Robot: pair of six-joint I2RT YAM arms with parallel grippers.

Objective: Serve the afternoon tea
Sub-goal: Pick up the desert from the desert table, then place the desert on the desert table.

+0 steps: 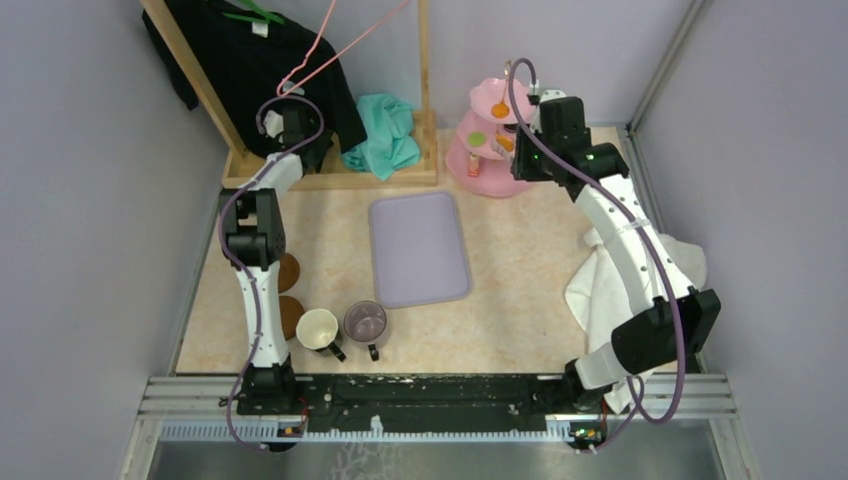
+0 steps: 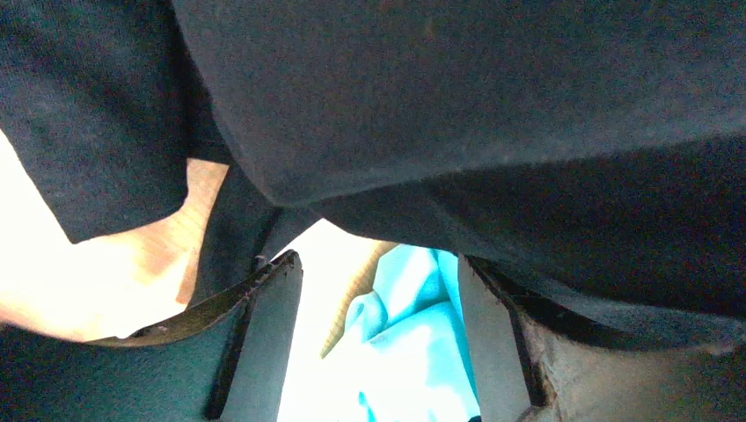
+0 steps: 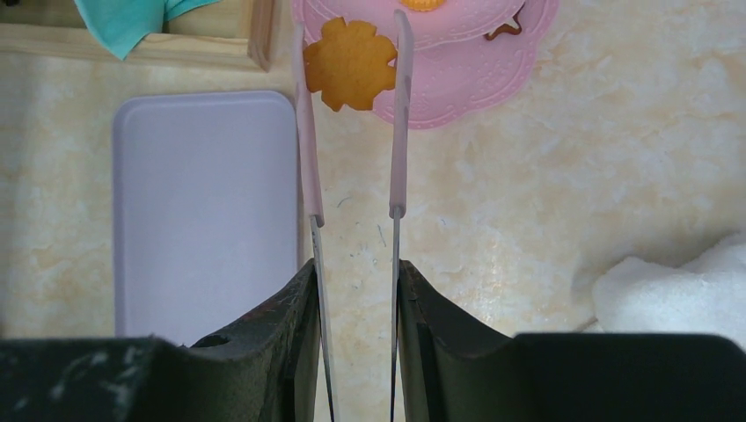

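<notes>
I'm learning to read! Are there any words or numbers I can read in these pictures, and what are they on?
No words or numbers can be read anywhere.
White tag on the black garment: too small to read.
Fine marks along the front rail: too small to tell if any are numbers.

- Extended forward with black left gripper (image 2: 378,265) parted, clasping nothing.
- Reaching forward with black right gripper (image 3: 354,271) clamped on slim pink-tipped metal tongs (image 3: 307,149) jutting straight ahead of fingertips.

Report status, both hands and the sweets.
Right hand shut on tongs, orange cookie pinched over pink stand rim. Left hand open under black garment.
</notes>
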